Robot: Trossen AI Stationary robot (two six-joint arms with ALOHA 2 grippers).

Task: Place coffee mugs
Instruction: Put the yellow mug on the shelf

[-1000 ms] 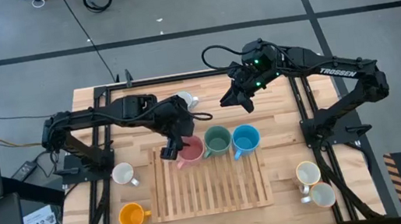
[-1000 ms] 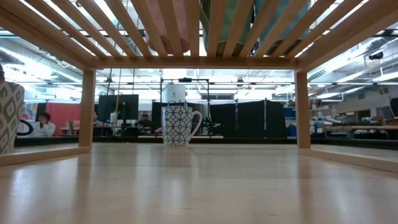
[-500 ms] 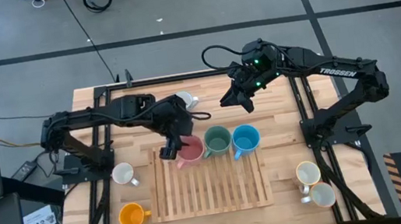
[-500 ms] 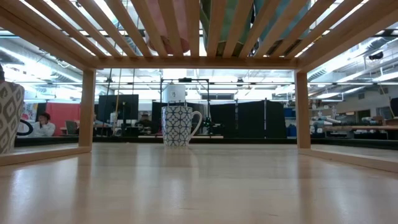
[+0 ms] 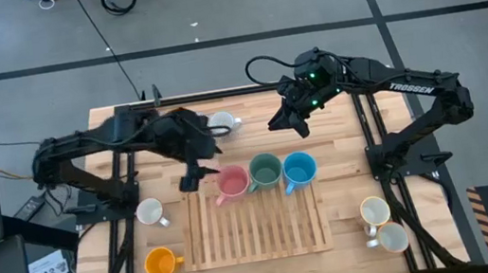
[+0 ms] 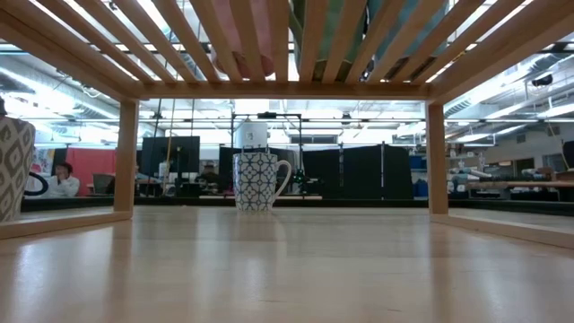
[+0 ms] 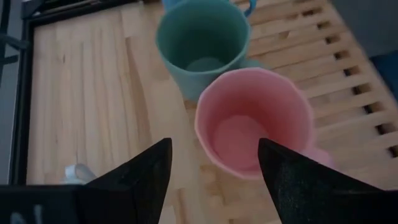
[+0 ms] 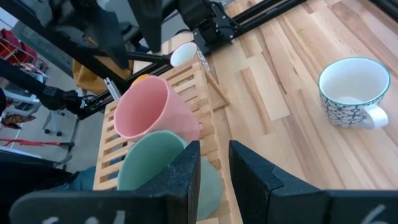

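A pink mug [image 5: 231, 184], a dark green mug [image 5: 264, 172] and a blue mug [image 5: 299, 170] stand in a row on the far end of a wooden slatted rack [image 5: 257, 230]. My left gripper [image 5: 191, 178] is open and empty just left of the pink mug [image 7: 255, 121], clear of it. My right gripper [image 5: 298, 123] hovers open and empty over the table beyond the rack. A patterned white mug [image 5: 221, 122] stands on the table at the far side. A white mug [image 5: 150, 212] and an orange mug [image 5: 160, 262] stand left of the rack. Two cream mugs [image 5: 374, 211] [image 5: 392, 236] stand on its right.
The rack's near slats [image 5: 259, 244] are bare. Black frame rails [image 5: 122, 221] [image 5: 384, 165] run along both sides of the table. The low view looks under the rack at the patterned mug [image 6: 258, 181]. A person [image 6: 63, 178] sits in the room beyond.
My left gripper has drawn back from the pink mug toward the table's left edge and a little toward the far edge. The pink mug stays upright on the rack where it was.
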